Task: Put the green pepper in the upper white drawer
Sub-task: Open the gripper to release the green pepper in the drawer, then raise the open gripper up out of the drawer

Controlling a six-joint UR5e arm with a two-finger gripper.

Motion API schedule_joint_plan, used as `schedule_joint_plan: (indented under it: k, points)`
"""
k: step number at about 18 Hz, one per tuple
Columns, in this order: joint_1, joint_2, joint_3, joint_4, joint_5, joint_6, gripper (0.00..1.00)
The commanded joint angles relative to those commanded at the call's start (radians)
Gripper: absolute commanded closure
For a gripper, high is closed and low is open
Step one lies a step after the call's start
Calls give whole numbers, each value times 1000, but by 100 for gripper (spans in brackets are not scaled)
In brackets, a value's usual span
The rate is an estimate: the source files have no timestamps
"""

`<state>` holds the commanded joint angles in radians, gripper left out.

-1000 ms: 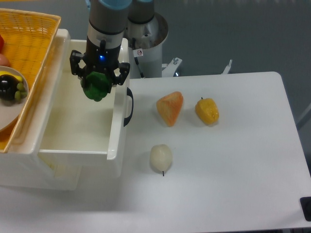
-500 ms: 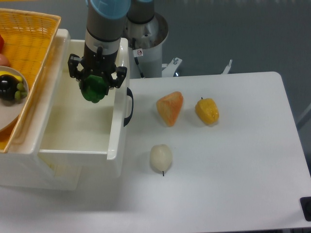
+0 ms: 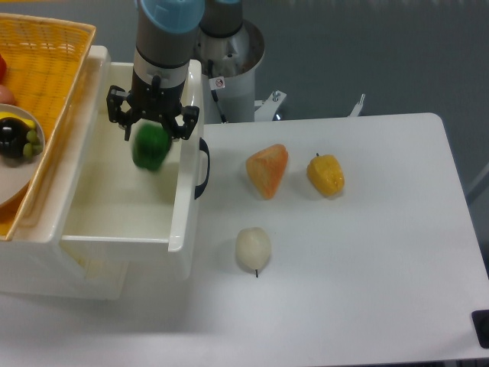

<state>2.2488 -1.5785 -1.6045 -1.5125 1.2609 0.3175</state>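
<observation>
The green pepper [image 3: 150, 147] is a blurred dark-green shape just below my gripper [image 3: 153, 126], over the inside of the upper white drawer [image 3: 122, 195]. It looks free of the fingers [image 3: 127, 121], which stand apart on either side above it. The gripper is open and hovers over the drawer's far right part, close to the right wall with its black curved handle [image 3: 202, 167].
A yellow woven basket [image 3: 46, 69] with a plate of fruit sits left of the drawer. On the white table [image 3: 359, 252] lie an orange wedge-shaped piece [image 3: 267, 170], a yellow pepper [image 3: 325, 174] and a whitish round piece [image 3: 253, 248].
The gripper's fingers have spread and let go of the green pepper, which has dropped slightly below them and is blurred. The arm has barely moved.
</observation>
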Motion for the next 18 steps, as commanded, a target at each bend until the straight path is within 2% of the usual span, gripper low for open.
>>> schedule_joint_plan:
  k: [4,6,8,13,15,18]
  points:
    - [-2,5,6,0,0,0,6]
    - [1,9,14,0,3,2,1]
    - [3,28,14,2,41,6,1]
    - [49,44,35,5,66,20,0]
    - [87,46,40,5,71,58,0]
    - [146,46,41,6,104,222,0]
